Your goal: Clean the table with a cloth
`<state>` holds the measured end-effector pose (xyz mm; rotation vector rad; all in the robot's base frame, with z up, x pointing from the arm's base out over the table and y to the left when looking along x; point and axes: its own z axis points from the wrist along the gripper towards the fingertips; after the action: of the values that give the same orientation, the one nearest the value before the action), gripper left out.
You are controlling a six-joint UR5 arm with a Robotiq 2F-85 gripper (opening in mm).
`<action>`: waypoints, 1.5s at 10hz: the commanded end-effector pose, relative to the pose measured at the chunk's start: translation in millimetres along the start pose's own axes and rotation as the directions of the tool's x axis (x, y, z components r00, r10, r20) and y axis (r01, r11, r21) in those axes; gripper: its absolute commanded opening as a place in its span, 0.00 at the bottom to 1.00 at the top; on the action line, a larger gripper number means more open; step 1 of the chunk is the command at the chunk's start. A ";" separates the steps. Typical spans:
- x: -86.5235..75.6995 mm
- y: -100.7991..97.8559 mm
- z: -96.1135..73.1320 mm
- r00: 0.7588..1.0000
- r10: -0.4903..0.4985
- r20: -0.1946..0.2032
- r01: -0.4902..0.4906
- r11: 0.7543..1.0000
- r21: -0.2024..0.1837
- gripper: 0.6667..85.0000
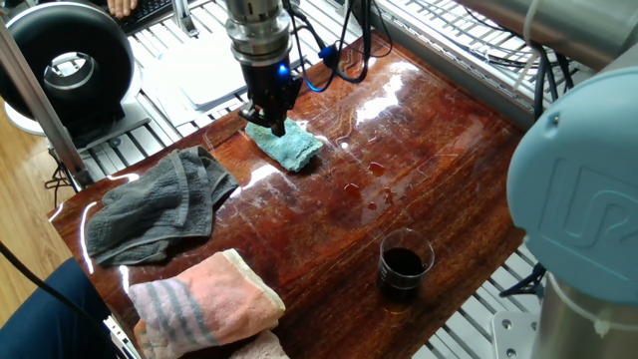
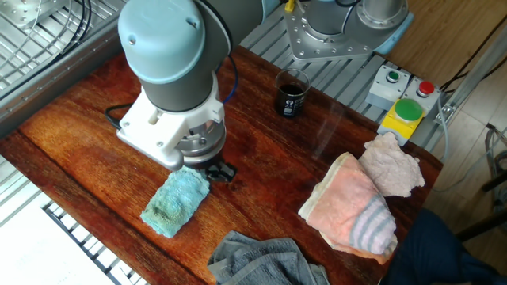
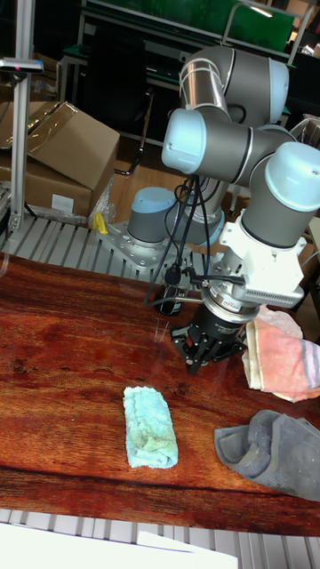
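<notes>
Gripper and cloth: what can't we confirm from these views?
- Gripper open or shut: fingertips dark and small in one fixed view, hidden under the wrist in the other fixed view.
- Contact with the cloth: tall fixed view shows the gripper apart from it; the fixed views suggest its edge. Unclear.
- Dark grey towel: cut off by the bottom edge.

Arm bent low, claw [image 3: 209, 348] pointing down

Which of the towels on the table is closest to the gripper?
The small teal-green terry cloth. The gripper hovers at its edge, while the dark grey towel and the pink striped towel lie further along the table.
</notes>
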<state>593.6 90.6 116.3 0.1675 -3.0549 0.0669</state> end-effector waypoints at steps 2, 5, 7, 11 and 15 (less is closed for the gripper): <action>-3.8 2.3 -2.2 1.000 0.013 0.004 -0.013 1.000 -0.004 0.01; -8.2 1.6 -2.1 1.000 0.006 0.016 -0.006 1.000 -0.009 0.01; -10.2 -2.0 -3.6 1.000 0.003 0.020 -0.003 1.000 -0.006 0.01; -13.0 -6.6 -12.4 0.996 -0.085 0.021 0.086 0.996 -0.028 0.01; -9.2 -13.6 -16.3 0.983 -0.181 -0.017 0.181 0.984 -0.006 0.01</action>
<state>605.9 78.4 129.1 0.3658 -3.0327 0.0618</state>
